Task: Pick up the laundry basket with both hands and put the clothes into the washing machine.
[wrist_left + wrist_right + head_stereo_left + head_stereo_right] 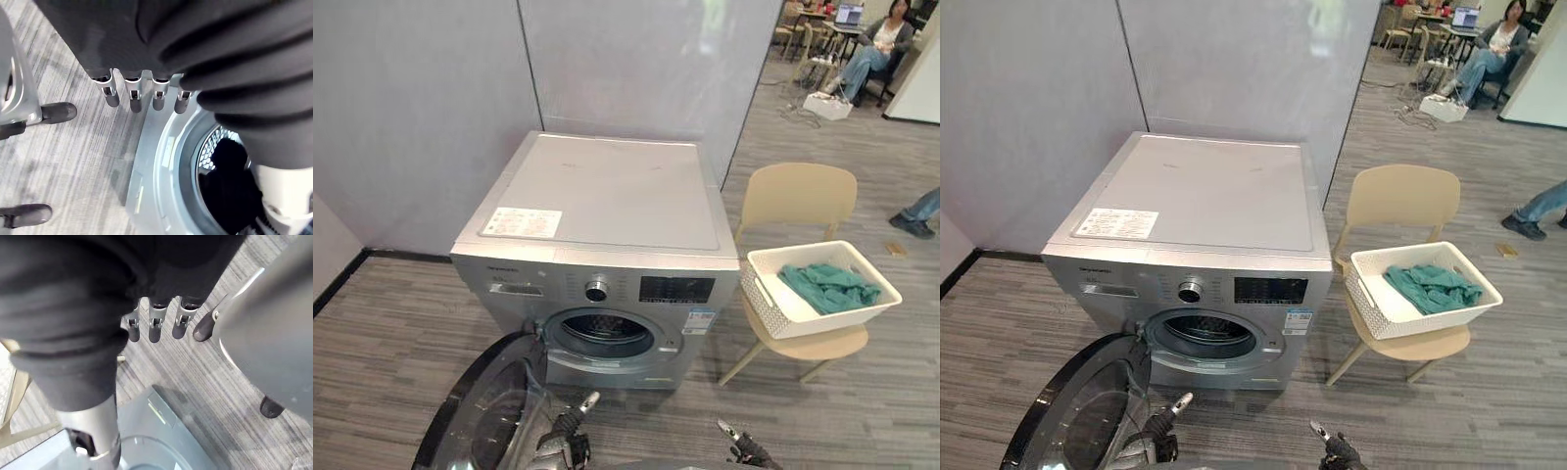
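Note:
A white laundry basket (771, 311) stands on a beige chair (801, 196) to the right of the washing machine, with teal clothes (828, 287) lying in it. The silver front-loading washing machine (607, 191) has its round door (481, 411) swung open toward the lower left, so the drum opening (605, 335) is bare. My left hand (564, 439) hangs low in front of the machine beside the door, its fingers (133, 95) straight and holding nothing. Low at the bottom edge, my right hand (745, 451) is also empty, fingers (155, 328) relaxed, well short of the basket.
Grey partition walls (421, 108) stand close behind and left of the machine. A person (883, 41) sits at the far back right, and another person's leg (916, 211) shows at the right edge. Striped grey floor (382, 333) surrounds the machine and chair.

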